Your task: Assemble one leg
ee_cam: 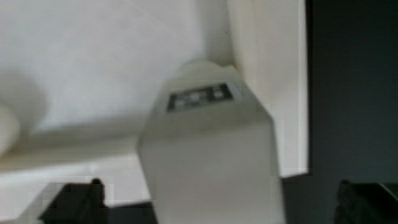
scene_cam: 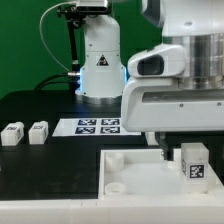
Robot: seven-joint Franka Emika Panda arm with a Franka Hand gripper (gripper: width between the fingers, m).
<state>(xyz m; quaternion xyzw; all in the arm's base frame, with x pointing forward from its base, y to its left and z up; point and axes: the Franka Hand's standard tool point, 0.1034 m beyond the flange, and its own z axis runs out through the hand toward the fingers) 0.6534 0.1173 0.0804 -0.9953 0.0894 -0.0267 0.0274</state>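
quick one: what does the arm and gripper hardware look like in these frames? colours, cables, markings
The arm has glossy white rounded shells with shiny silver joint bands. Its white base carries a small triangular warning sticker and a blue glow at one side; black cables run up behind it. The gripper has black fingertips.

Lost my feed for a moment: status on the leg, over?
Gripper low over the tray, fingers straddling one leg, contact unclear. Two spare legs on the exterior view's left. Nothing in the way.
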